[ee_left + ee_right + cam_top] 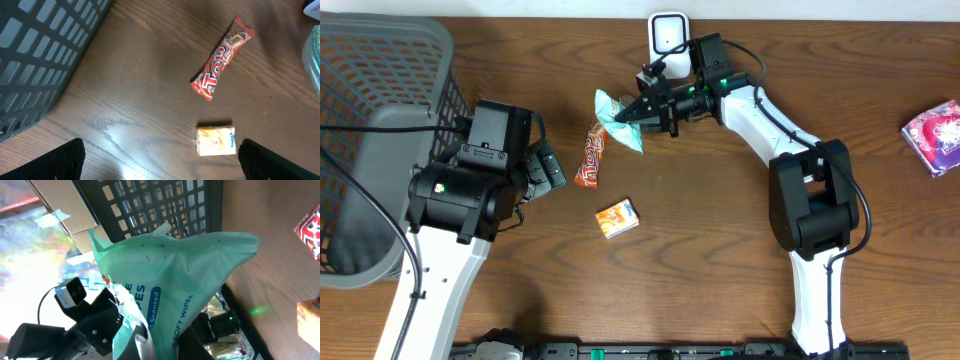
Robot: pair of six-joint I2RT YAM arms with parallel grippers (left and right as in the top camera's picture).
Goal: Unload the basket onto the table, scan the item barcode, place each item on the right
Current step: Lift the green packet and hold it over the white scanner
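Right arm: the right gripper [634, 113] is clamped shut on the pack of wipes [617, 118], pinching it at the edge nearest the arm. From overhead, the pack sits just left of the fingertips. It is near the white scanner [667, 33], below and to its left, and not touching it.

Orientation of the pack: from overhead, its long axis runs on a diagonal from upper left to lower right. One narrow end points towards the far edge of the table and the other towards open table at the lower right. We note that the left side lies just beside the top of the candy bar. In the right wrist view the teal pack fills the middle of the picture with its blue label facing the camera, reading "SOFT WIPES" and "Scented". We cannot see a barcode in any view.

Left arm: the left gripper [549, 169] hangs over the table with its jaws spread wide, holding nothing. In the left wrist view its fingers [62, 161] frame the bottom corners, and between them lies the small orange box [215, 140], with the candy bar above it, tilted.

Also on the table: the grey basket [380, 70] at far left and a pink packet [935, 135] at far right, well apart from the rest
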